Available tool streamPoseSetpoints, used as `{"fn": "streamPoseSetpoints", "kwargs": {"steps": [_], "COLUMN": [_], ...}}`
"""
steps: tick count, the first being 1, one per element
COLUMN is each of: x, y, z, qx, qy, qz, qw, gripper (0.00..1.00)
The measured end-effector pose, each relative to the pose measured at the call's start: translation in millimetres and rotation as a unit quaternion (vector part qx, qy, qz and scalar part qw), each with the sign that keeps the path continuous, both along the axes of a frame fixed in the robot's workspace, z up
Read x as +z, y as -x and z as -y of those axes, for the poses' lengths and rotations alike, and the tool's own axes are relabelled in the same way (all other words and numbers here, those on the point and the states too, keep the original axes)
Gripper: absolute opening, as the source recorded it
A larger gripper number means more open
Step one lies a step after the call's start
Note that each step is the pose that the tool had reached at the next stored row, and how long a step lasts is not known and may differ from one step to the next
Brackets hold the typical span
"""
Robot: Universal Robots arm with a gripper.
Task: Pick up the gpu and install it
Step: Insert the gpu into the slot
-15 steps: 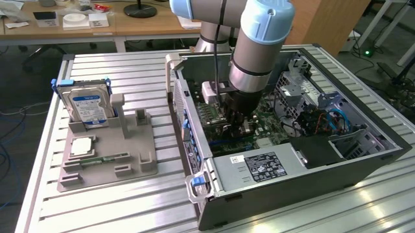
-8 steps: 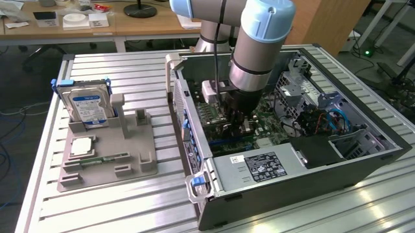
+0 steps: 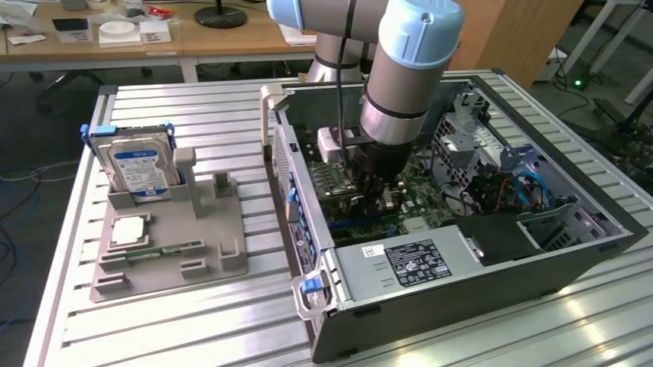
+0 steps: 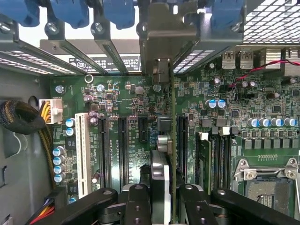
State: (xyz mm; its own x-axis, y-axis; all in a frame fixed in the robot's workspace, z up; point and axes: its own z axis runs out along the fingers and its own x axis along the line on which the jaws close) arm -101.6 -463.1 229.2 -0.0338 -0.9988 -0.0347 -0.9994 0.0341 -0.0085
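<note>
Black claw [image 4: 161, 199] fingers [image 4: 136, 206] fill the near edge of the wrist view, closed partway on the gpu [image 4: 172, 140], which they hold edge-on between them. Seen this way the card is a thin green board edge with a black face beside it, running straight away from the claw to its silver bracket [image 4: 161, 35], which stands upright at the rear slot openings of the case. It sits over the green motherboard [image 4: 126, 108], beside the black expansion slots [image 4: 123, 145]. In the exterior view the arm [image 3: 408, 76] reaches steeply down into the open computer case [image 3: 571, 252] on the counter [image 3: 204, 321], its claw [image 3: 369, 195] low over the board. A hard drive [image 3: 138, 172] stands in a grey holder [image 3: 173, 245] towards the exterior view's left.
</note>
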Motion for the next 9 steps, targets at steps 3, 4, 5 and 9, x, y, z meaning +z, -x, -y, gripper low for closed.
{"fn": "streamPoseSetpoints", "kwargs": {"steps": [3,4,5,9], "x": [-0.1,-0.3,-0.6,-2.7], "y": [0.0,0.0,0.0,0.0], "z": [0.0,-0.1,-0.1,-0.1], "qx": [0.0,0.0,0.0,0.0], "qy": [0.0001,0.0,-0.0001,-0.0001], "qz": [-0.0001,0.0,0.0,0.0], "qw": [1.0,1.0,1.0,1.0], "gripper": [0.28,0.28,0.28,0.28]}}
